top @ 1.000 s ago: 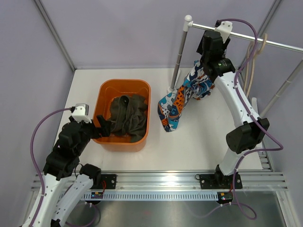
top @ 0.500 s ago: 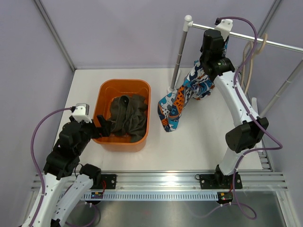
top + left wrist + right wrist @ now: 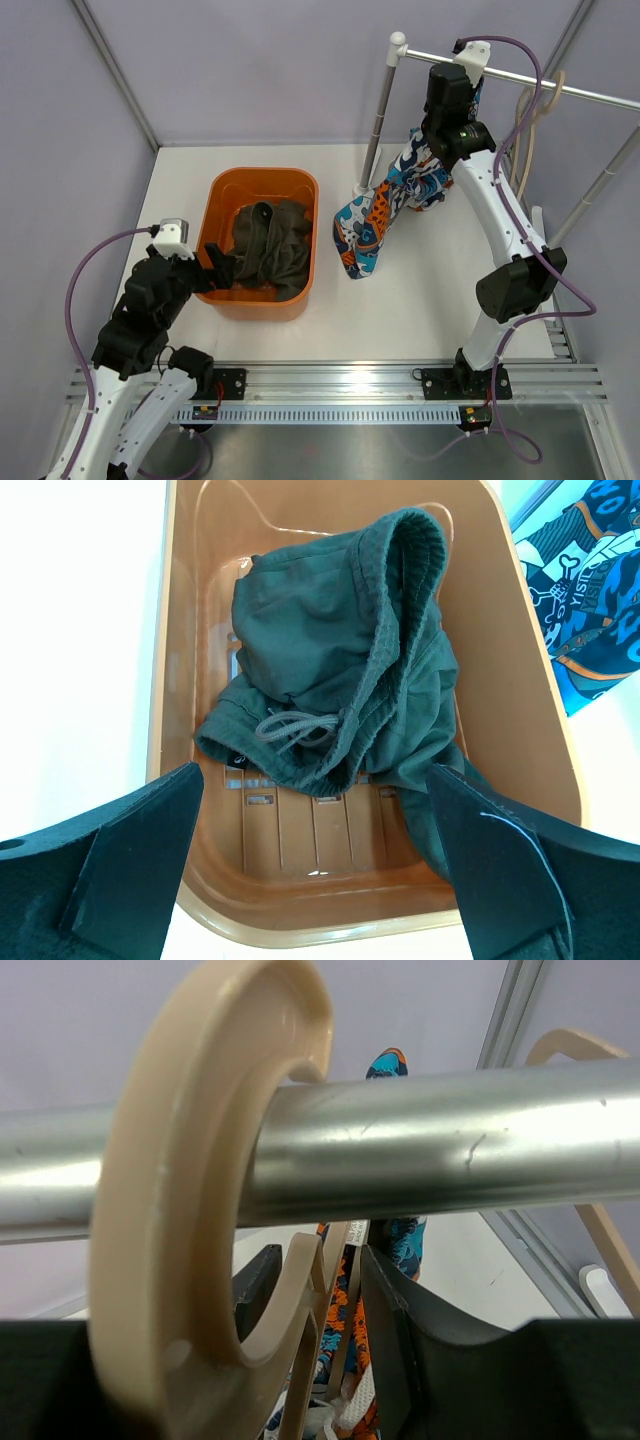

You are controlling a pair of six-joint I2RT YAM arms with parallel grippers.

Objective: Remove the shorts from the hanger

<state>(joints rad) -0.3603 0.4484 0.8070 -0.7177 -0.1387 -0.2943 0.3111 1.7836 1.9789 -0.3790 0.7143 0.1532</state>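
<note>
The printed shorts (image 3: 385,205) hang from a beige hanger (image 3: 200,1160) hooked over the metal rail (image 3: 520,78), their lower end reaching the table. They also show in the right wrist view (image 3: 345,1330) and the left wrist view (image 3: 590,590). My right gripper (image 3: 440,100) is up under the rail. In the right wrist view this gripper (image 3: 335,1270) is closing on the hanger's neck just below the hook. The olive-green shorts (image 3: 265,245) lie crumpled in the orange bin (image 3: 262,175). My left gripper (image 3: 312,810) hovers open over the bin's near rim, holding nothing.
The rail rests on an upright post (image 3: 378,120) standing behind the printed shorts. A second, bare beige hanger (image 3: 535,110) hangs further right on the rail. Grey walls close off the back and both sides.
My right gripper's jaws have closed in on the hanger's neck, and the gripper has shifted slightly up toward the rail. The left arm and both shorts have not moved.
</note>
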